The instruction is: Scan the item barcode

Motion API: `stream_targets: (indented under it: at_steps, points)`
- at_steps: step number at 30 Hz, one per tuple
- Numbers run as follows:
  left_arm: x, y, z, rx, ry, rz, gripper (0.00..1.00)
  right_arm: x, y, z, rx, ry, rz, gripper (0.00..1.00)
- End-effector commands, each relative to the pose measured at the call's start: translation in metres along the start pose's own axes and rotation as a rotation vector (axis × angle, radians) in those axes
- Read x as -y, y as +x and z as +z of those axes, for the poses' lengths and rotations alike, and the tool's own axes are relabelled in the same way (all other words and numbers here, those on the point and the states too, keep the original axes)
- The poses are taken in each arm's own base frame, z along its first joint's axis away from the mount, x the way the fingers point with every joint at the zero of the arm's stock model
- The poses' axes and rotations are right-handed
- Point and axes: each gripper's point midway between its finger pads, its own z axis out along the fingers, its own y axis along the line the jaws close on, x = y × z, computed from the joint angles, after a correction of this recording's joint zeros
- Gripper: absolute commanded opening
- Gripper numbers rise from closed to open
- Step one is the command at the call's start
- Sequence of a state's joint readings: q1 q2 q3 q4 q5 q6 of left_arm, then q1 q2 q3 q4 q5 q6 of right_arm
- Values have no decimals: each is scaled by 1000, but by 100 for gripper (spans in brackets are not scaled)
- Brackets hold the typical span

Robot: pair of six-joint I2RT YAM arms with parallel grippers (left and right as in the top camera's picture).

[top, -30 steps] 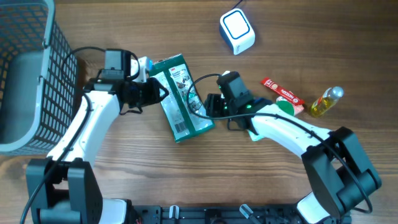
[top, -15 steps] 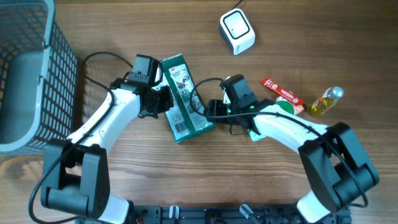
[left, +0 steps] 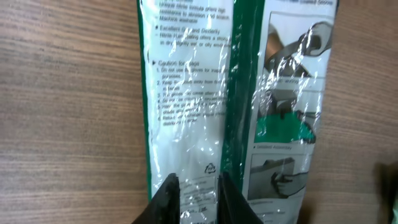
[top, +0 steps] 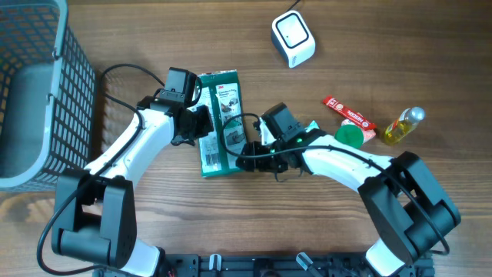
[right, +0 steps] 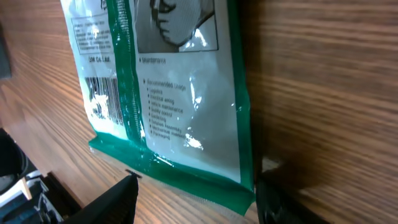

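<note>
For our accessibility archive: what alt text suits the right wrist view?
A green-and-white packet lies flat on a wooden table, its barcode showing near one corner. The right claw stands open at the packet's near edge.

The green packet (top: pixel 220 123) is swinging out of its slant, coming nearly square on the tabletop (top: pixel 400 54) and shifting left. The left tool (top: pixel 201 123) is arriving at its left edge. The right tool (top: pixel 247 156) is moving left to its lower right corner.

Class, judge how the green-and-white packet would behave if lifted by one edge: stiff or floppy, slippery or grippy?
The packet would probably flop, as its film looks thin and crinkled. The glossy glare suggests it may slip. Lying so flat, it is likely light.
</note>
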State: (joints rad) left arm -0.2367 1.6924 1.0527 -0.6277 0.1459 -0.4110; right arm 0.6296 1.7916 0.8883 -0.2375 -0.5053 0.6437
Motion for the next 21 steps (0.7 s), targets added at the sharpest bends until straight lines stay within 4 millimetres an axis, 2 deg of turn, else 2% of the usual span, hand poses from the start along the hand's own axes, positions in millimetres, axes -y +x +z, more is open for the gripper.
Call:
stream_targets:
  at_steps: [1, 3, 7, 11, 14, 15, 21]
  points:
    - [-4, 2, 12, -11, -20, -17, 12, 16, -2, 5, 11, 55, 31, 67]
    - [-6, 2, 19, -19, -24, -18, 12, 20, -12, 2, 47, 58, 34, 71]
    - [-10, 6, 33, -48, -40, -22, 12, 29, -23, -5, 76, 57, 55, 71]
    - [-14, 10, 43, -73, -53, -26, 11, 31, -33, -8, 103, 51, -10, 71]
    - [-16, 13, 47, -87, -61, -28, 10, 27, -43, -11, 139, 33, -52, 71]
    - [-17, 14, 49, -93, -65, -29, 10, 23, -51, -12, 173, 18, -104, 71]
    - [-19, 15, 51, -97, -71, -30, 10, 14, -65, -15, 227, -8, -175, 66]
